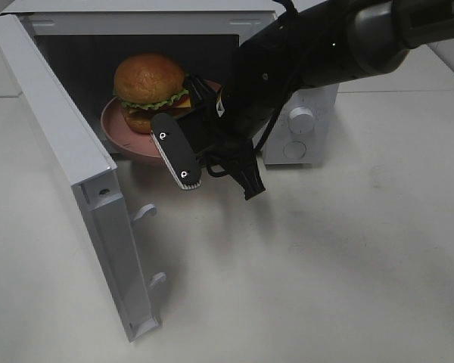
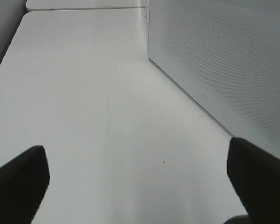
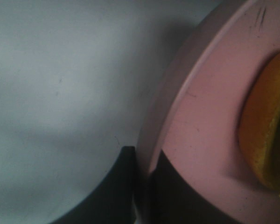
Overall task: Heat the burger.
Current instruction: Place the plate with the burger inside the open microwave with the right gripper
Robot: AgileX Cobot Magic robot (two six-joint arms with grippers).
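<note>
One burger sat on one round pink plate. The pair was in the mouth of one white microwave, with most of the plate inside the dark cavity and its near edge still sticking out of the front opening. Whether the plate rested on the cavity floor or hung just above it could not be told.

The right gripper had its jaws closed narrow on the plate's rim, one on each face of it, with the edge of the bun close by on the plate. The left gripper held nothing. Its jaws stood wide over bare tabletop, near a white dotted panel that may have been the microwave's wall or its door.

By my reading, the loading step was nearly finished, since the food was in the oven but not yet let go. What remained was to release the rim, draw the right arm out, shut the door, which stood swung fully open, and start the heating.

Counted otherwise, there were two round knobs on the control panel, an upper knob and a lower knob. The door's free edge carried two latch hooks, at and. Only one arm showed in the high view.
</note>
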